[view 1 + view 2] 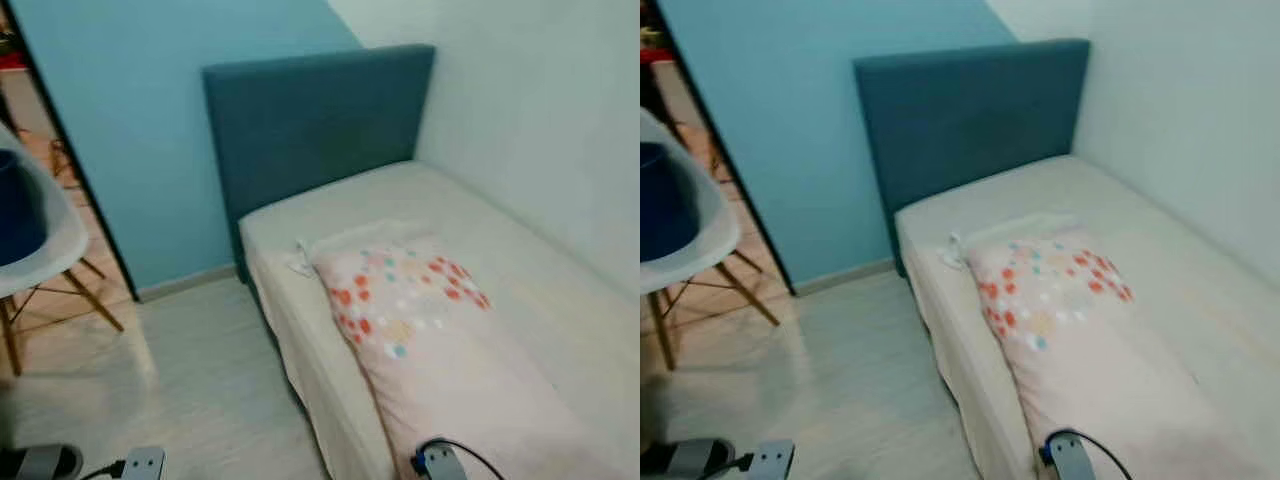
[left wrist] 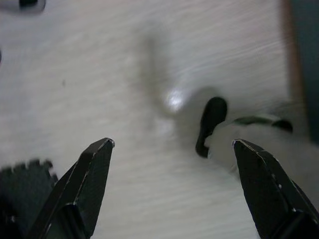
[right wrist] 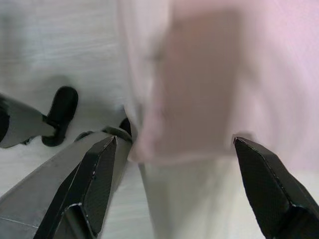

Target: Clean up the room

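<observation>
The bed (image 1: 520, 300) runs along the wall before me, its blue headboard (image 1: 320, 120) at the far end. A pink blanket (image 1: 440, 370) with a dotted patch lies rumpled along the near edge and hangs over the side. A white chair (image 1: 40, 240) stands to my left with something dark blue on its seat. My right claw (image 3: 172, 149) hangs wide open at the blanket's overhang; my left claw (image 2: 172, 149) is wide open above the floor (image 1: 200, 380). I judge I should grip the overhanging edge squarely and avoid the mattress cover.
</observation>
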You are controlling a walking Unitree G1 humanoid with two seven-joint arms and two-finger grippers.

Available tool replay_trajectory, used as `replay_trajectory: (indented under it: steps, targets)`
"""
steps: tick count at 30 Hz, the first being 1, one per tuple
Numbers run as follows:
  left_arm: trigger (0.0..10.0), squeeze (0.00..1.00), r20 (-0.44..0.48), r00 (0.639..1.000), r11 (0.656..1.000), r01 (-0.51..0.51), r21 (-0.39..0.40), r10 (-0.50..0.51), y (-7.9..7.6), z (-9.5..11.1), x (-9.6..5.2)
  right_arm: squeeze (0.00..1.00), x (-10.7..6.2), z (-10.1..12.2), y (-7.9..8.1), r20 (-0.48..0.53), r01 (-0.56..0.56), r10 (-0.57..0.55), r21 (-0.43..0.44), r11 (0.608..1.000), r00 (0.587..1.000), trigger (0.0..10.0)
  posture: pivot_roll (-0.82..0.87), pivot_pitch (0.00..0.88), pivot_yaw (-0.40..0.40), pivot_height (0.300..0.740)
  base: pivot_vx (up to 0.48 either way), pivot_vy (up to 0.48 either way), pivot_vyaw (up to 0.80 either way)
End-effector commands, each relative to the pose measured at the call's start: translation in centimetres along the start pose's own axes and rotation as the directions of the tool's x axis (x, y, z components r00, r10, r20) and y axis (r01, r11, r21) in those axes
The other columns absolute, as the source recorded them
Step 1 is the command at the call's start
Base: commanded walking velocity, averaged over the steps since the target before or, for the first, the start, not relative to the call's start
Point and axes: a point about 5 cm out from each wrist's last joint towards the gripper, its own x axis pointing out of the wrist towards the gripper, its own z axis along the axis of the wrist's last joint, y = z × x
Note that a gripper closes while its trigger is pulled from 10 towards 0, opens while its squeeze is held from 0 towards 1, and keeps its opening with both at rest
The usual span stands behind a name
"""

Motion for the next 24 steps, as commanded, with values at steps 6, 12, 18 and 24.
replay_trajectory:
  steps: [6, 12, 18, 24]
  targets:
    - [10.0, 0.00, -0.012, 1.000, 1.000, 0.008, 0.005, -0.008, -0.1, -0.2, 0.0, 0.00, 0.0, 0.1, 0.0, 0.003, -0.001, 0.001, 0.014, 1.000, 1.000, 10.0, 0.02, 0.000, -0.051, 0.740, 0.000, 0.000, 0.77]
    - [10.0, 0.00, 0.016, 1.000, 1.000, 0.022, -0.012, -0.022, -0.3, 0.2, 0.0, 0.00, 0.1, 0.7, -0.1, 0.027, 0.019, -0.020, 0.035, 0.999, 0.999, 10.0, 0.02, 0.000, -0.054, 0.740, 0.080, 0.000, 0.78]
    - [10.0, 0.00, 0.035, 0.999, 0.999, 0.033, -0.021, -0.032, -0.6, 0.7, 0.1, 0.00, 0.2, 1.4, -0.4, 0.043, 0.065, -0.069, 0.077, 0.995, 0.997, 10.0, 0.02, 0.000, -0.055, 0.740, 0.480, 0.000, 0.13]
    - [10.0, 0.00, 0.045, 0.998, 0.999, 0.044, -0.022, -0.043, -0.7, 1.1, 0.2, 0.00, 0.3, 1.7, 0.2, 0.058, 0.018, -0.020, 0.042, 0.999, 0.998, 10.0, 0.01, 0.000, -0.055, 0.740, 0.480, 0.000, 0.00]
